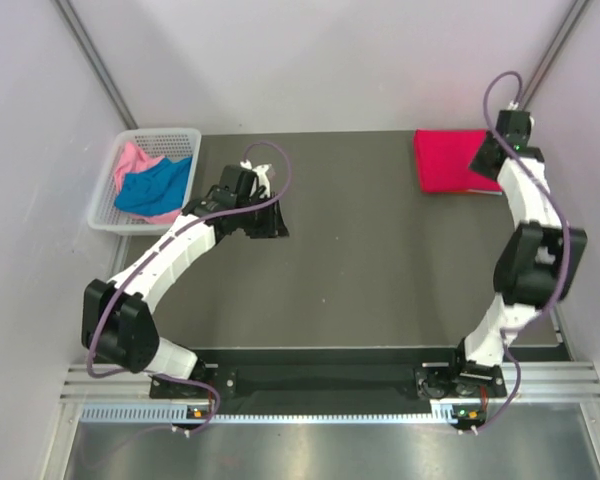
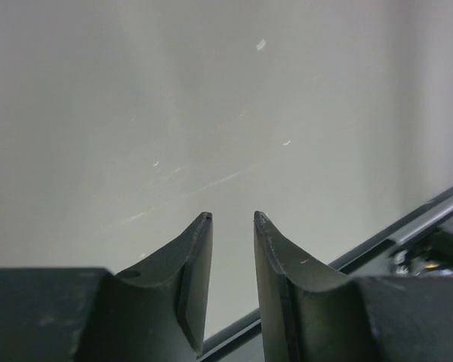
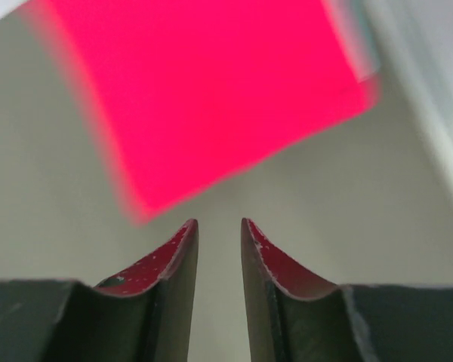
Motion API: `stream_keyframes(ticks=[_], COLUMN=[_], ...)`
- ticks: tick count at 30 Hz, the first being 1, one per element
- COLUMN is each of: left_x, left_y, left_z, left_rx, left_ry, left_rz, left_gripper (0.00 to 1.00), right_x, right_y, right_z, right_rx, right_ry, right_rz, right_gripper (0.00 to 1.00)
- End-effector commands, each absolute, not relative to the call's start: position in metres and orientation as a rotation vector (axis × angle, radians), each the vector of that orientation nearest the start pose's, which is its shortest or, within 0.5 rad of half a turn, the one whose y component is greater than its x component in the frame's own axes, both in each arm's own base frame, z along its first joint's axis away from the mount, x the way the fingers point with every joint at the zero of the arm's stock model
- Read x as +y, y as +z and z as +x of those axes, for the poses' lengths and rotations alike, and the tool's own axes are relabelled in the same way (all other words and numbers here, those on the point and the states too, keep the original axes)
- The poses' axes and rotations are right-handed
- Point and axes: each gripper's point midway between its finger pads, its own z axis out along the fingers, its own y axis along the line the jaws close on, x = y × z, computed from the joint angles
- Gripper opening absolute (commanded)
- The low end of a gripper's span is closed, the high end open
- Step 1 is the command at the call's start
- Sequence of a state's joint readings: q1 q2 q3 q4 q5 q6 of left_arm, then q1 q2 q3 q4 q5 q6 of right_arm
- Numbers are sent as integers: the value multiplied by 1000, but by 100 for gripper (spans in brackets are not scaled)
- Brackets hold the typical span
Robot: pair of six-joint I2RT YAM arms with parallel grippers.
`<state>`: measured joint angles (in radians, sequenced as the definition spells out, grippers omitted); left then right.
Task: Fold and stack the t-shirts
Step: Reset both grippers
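On grey tabletop, noted crimson t-shirt just ahead of right gripper, jaws narrowly parted, empty; judged limp, edge-pinch best.

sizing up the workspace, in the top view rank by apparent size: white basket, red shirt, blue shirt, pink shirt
1. white basket
2. red shirt
3. blue shirt
4. pink shirt, unsure: the blue one hides much of it
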<state>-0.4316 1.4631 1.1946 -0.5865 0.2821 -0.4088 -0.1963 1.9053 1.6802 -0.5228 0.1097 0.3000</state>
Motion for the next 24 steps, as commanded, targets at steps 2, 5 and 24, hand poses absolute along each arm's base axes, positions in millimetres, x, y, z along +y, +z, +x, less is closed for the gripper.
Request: stream_keyframes(ticks=[2, 5, 24], left_x=[-228, -227, -209], left_y=[236, 251, 291], left_z=[322, 319, 282], left_rx=[2236, 2139, 1914], left_ry=[-866, -901, -896], left_rz=[127, 114, 246], left_gripper=[35, 36, 99], right_x=[19, 81, 91], right_y=[234, 240, 279], right_z=[430, 373, 216], right_rx=[2124, 2088, 1900], right_ry=[273, 451, 628], right_rz=[405, 259, 244], right_gripper=[31, 38, 100])
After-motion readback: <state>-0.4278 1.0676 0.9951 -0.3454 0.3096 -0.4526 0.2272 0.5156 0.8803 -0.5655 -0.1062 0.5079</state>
